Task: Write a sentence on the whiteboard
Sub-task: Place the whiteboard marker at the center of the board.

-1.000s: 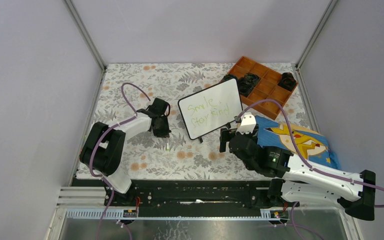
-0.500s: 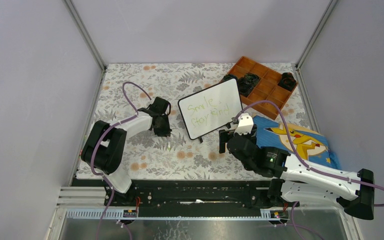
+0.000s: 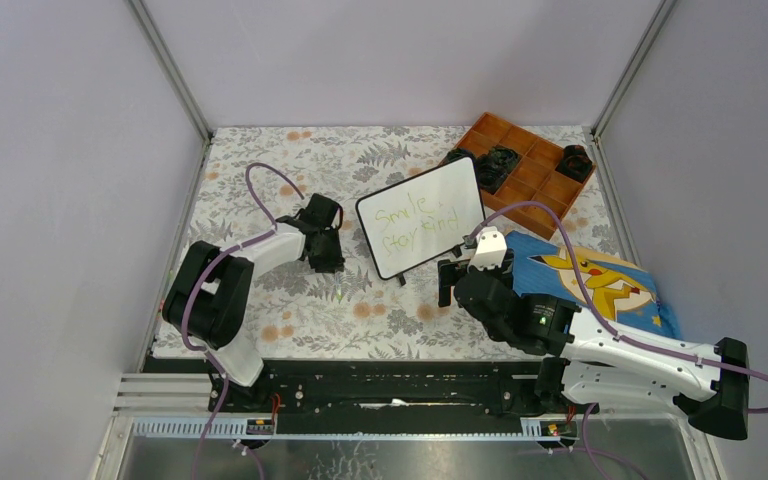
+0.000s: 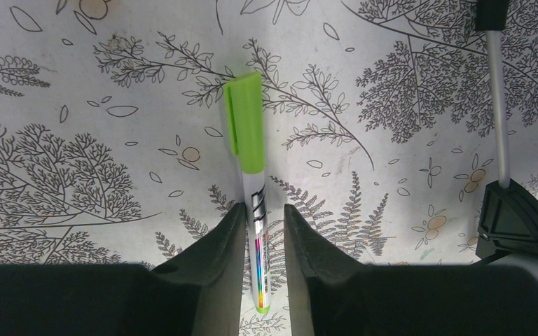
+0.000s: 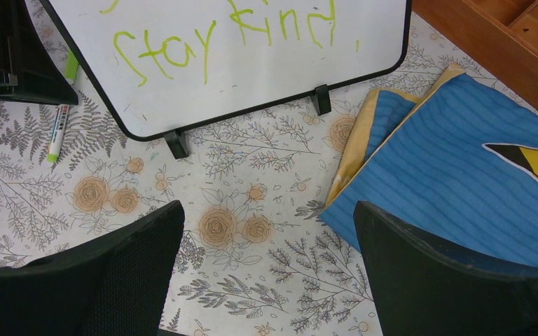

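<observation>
Whiteboard (image 3: pixel 422 218) stands mid-counter (image 3: pixel 290 160) on small black feet: white, round-cornered, thinly black-framed. Its green sentence (image 3: pixel 415 228) reads "Smile. Stay kind" over two lines. My left tool (image 4: pixel 263 208) sits slightly parted around a green-capped marker (image 4: pixel 245 119) lying flat beside the board. My right tool (image 5: pixel 267 206) gapes wide, empty.

White-and-black arms (image 3: pixel 263 251), purple cables (image 3: pixel 260 167), black left claw (image 4: pixel 264 210), black right claw (image 5: pixel 267 210)

We see the whiteboard (image 5: pixel 266 73) cut off above, the sentence (image 5: pixel 203 45) without its upper line; left of it, fingers (image 4: pixel 217 255) hide part of the marker (image 4: pixel 245 126).
</observation>
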Robot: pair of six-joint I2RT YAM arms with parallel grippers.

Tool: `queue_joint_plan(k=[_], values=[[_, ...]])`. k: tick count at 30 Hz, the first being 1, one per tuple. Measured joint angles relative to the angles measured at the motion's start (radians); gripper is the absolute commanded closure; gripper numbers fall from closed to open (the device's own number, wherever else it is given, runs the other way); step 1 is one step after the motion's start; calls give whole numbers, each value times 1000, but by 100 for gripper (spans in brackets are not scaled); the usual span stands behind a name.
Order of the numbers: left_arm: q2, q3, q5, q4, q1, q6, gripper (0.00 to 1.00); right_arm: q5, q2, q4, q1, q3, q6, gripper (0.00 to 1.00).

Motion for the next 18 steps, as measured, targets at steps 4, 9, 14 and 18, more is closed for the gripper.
queue_joint_plan(k=[4,9,14,18], values=[[0,0,0,2,0,0,65,0,0,0,0,0,0,3],[0,0,1,6,-3,0,59,0,0,1,0,-2,0,4],[-4,0,3,12,-5,1,51,-2,0,12,0,-11,-1,3],[-9,-1,1,13,-5,1,44,-3,0,19,0,-13,-5,3]])
